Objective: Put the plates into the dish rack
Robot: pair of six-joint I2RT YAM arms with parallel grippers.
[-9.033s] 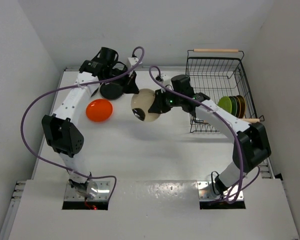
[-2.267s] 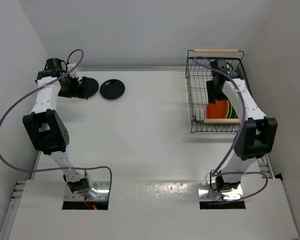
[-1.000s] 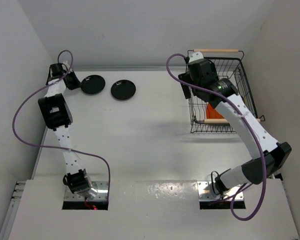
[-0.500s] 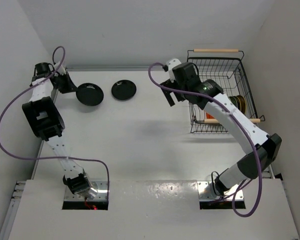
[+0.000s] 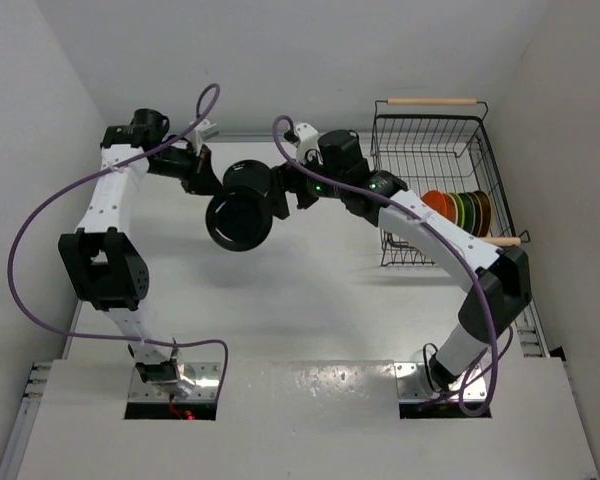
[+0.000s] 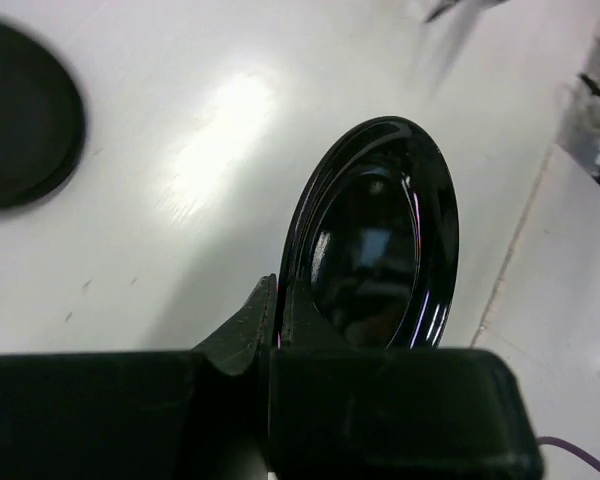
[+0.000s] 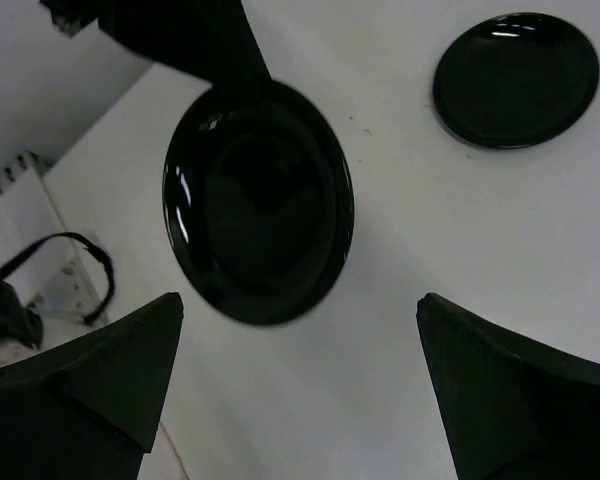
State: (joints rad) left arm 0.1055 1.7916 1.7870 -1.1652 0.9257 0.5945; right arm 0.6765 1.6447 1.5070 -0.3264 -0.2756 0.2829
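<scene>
A black plate hangs tilted above the table's middle, and my left gripper is shut on its upper left rim. In the left wrist view the plate stands edge-up past my left gripper. My right gripper is open just right of it, apart from it. In the right wrist view my right gripper frames that plate. A second black plate lies flat on the table behind. The dish rack holds several plates standing upright, orange-red foremost.
The rack stands at the back right, with wooden handles at its far and near ends. White walls close in the left, back and right sides. Purple cables loop from both arms.
My left arm has swung right from the back left corner, carrying one black plate up over the middle. My right arm has moved left from the rack to meet it, jaws open.
</scene>
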